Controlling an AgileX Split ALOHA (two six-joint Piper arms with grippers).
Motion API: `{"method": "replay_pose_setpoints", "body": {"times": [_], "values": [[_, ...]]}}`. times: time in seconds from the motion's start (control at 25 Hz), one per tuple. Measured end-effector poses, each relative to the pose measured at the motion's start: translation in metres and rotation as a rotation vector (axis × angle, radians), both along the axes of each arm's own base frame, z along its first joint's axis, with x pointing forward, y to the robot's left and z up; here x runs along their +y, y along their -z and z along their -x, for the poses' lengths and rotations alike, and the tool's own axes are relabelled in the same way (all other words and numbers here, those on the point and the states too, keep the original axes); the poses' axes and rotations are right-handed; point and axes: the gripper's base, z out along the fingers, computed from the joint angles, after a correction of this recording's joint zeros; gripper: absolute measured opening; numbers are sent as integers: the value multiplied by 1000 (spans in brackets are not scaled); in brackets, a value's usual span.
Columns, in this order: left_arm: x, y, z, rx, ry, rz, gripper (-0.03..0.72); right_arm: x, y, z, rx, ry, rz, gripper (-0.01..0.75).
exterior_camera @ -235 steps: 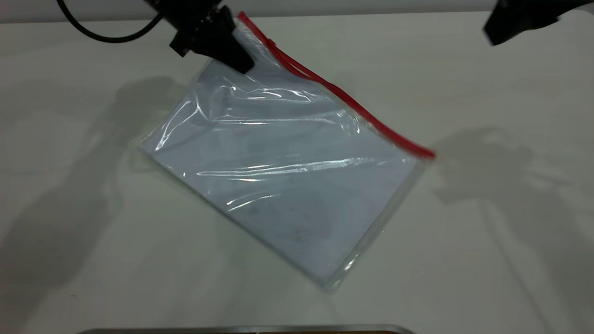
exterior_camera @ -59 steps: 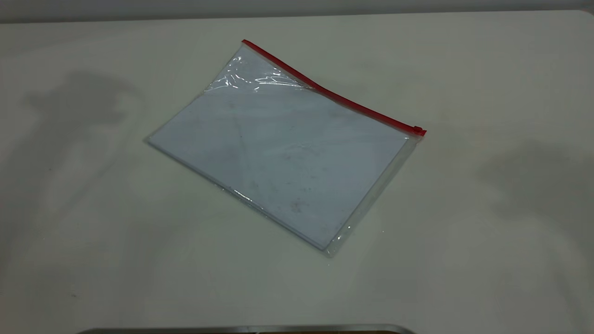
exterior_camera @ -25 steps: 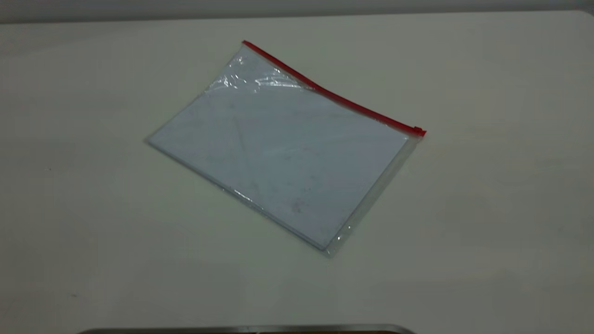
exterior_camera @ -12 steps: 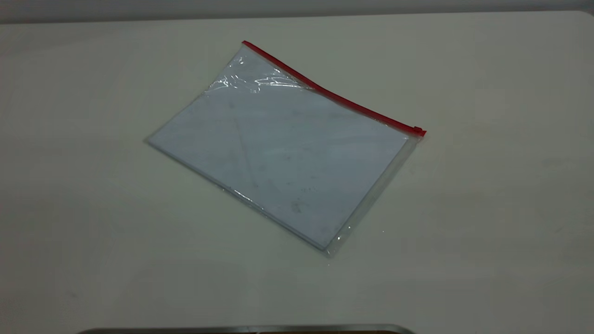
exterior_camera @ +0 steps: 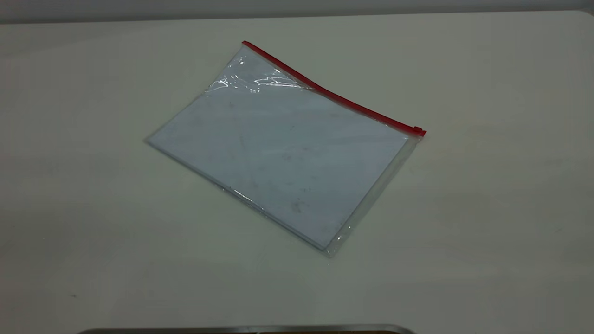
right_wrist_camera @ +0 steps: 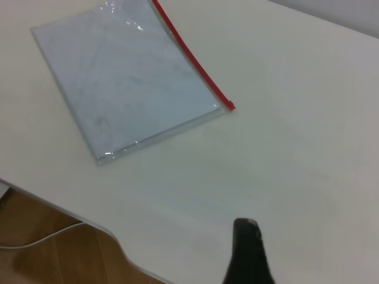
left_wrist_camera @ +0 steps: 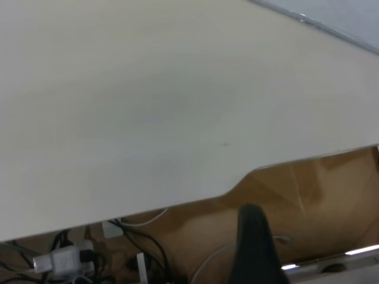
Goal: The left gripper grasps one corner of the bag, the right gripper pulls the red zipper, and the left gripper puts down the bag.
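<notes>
The bag [exterior_camera: 278, 153], a clear pouch with a white smudged sheet inside, lies flat on the table in the exterior view. The red zipper [exterior_camera: 325, 93] runs along its far long edge, with the slider tab [exterior_camera: 417, 131] at the right-hand end. The far-left corner of the bag [exterior_camera: 244, 45], where the red strip ends, lies free. No gripper shows in the exterior view. The right gripper [right_wrist_camera: 246, 228] hangs above bare table, well away from the bag [right_wrist_camera: 124, 83] and the zipper [right_wrist_camera: 189, 59]. The left gripper [left_wrist_camera: 251, 213] is out beyond the table edge; one bag edge [left_wrist_camera: 331, 15] shows far off.
The white table [exterior_camera: 487, 208] spreads around the bag on all sides. A metal edge [exterior_camera: 246, 329] runs along the near side. The left wrist view shows the table's notched edge [left_wrist_camera: 237, 183], brown floor and cables [left_wrist_camera: 77, 257] below it.
9.4 s ago the left gripper held the far corner lifted. Now the bag lies flat, and both grippers and their shadows have left the exterior view. The bag has not moved in the last second.
</notes>
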Motion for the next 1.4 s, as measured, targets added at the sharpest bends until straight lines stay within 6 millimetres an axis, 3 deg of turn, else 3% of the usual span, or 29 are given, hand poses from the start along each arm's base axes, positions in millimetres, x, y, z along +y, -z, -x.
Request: {"method": "replay_pose_setpoints", "body": {"times": [0.56, 1.0, 1.4], "values": [[1, 0, 0, -9, -17, -5, 590, 0, 0, 0, 0, 0, 0, 585], [5, 0, 28, -221, -49, -8, 590, 0, 0, 0, 0, 0, 0, 585], [7, 1, 30, -224, -94, -4, 590, 0, 0, 0, 0, 0, 0, 585]]}}
